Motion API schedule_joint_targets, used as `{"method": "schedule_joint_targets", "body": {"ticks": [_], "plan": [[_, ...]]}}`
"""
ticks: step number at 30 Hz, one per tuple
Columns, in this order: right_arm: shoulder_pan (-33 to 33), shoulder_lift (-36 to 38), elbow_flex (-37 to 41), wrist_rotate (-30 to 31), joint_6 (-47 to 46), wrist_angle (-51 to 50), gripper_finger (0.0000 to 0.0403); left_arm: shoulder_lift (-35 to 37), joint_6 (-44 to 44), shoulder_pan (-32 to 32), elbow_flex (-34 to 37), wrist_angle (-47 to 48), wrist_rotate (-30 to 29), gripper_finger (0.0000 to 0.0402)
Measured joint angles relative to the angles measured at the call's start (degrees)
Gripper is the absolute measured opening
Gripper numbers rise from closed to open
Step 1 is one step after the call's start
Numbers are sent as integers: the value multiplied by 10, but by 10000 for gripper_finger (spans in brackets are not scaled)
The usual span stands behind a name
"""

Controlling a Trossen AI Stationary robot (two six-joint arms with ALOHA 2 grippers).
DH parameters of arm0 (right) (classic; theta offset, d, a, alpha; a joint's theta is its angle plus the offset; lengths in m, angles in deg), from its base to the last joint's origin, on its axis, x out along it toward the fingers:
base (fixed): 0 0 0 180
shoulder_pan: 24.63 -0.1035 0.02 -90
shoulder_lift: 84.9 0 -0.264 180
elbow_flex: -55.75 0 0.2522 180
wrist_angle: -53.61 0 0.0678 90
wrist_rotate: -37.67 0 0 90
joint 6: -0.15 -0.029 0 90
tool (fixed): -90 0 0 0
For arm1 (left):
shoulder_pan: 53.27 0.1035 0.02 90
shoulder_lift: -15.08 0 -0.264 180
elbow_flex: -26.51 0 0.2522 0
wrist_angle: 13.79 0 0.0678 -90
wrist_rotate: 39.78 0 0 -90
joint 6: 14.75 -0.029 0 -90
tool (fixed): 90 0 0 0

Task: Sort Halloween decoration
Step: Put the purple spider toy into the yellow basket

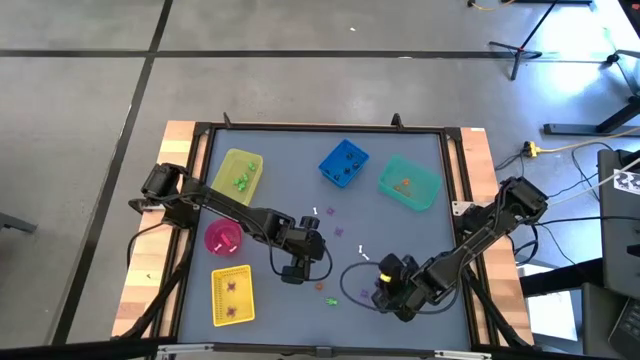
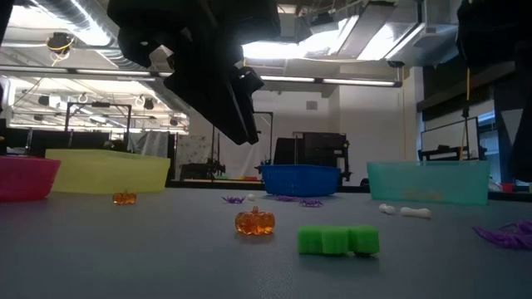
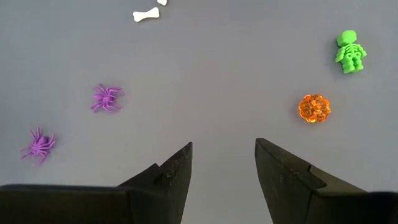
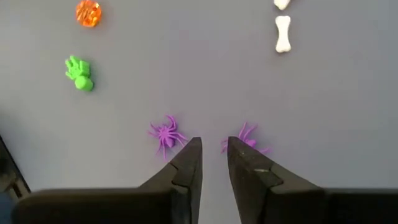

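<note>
Right gripper [image 4: 213, 155] hovers low, fingers narrowly parted and empty – one purple spider [image 4: 165, 133] just beside each fingertip, neither between. Left gripper [image 3: 222, 163] waits, open, empty.

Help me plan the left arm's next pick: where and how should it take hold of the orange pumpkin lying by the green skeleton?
Probably straight from above, closing the fingers across the round body of the orange pumpkin. It is a small, squat lump lying flat on the table, with no handle or stem worth gripping. The open left gripper hangs just beside it, and the green skeleton lies apart, so the fingers have room on both sides.
</note>
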Motion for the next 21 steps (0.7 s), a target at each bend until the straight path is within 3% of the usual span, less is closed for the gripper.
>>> {"method": "schedule_joint_targets", "body": {"ticks": [3, 7, 12, 21], "plan": [[0, 0, 0, 0, 22, 0, 94, 0, 0, 0, 0, 0, 0, 159], [0, 0, 0, 0, 56, -1, 147, 0, 0, 0, 0, 0, 0, 159], [0, -1, 0, 1, 179, -3, 201, 0, 0, 0, 0, 0, 0, 159], [0, -28, 0, -5, 317, 1, 199, 0, 0, 0, 0, 0, 0, 159]]}}
